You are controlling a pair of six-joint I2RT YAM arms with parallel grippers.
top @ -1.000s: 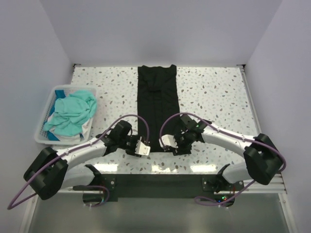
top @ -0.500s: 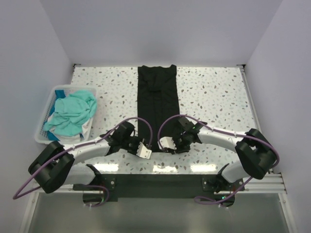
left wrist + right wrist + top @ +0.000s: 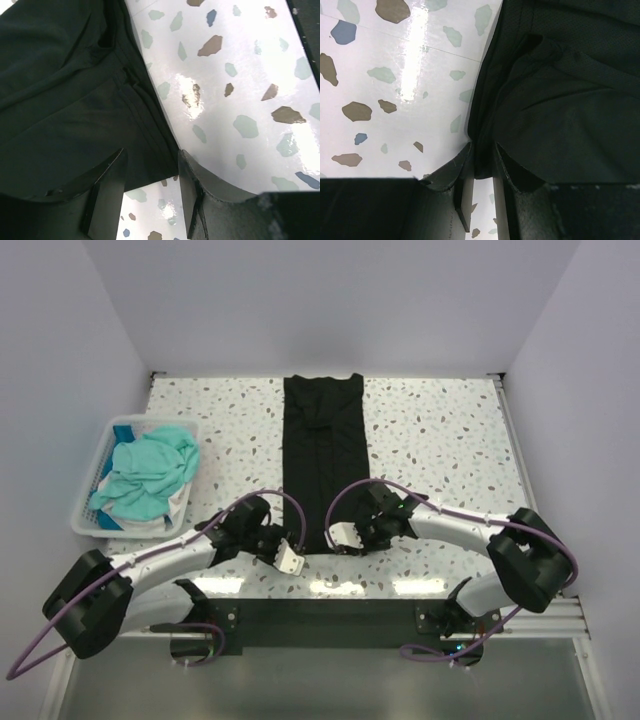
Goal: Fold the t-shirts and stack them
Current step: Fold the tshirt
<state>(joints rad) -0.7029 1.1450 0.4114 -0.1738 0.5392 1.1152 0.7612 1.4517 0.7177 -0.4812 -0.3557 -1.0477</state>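
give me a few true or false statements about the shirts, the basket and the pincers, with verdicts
1. The black shirt lies as a long strip down the middle of the table. True.
2. The teal shirts are folded and stacked on the table. False: they lie crumpled in the basket.
3. The basket stands at the table's right side. False: it is at the left.
4. The left pincer and right pincer are both at the black shirt's near end. True.

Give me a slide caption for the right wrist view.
Right gripper pinches an edge of the black shirt on the speckled table.
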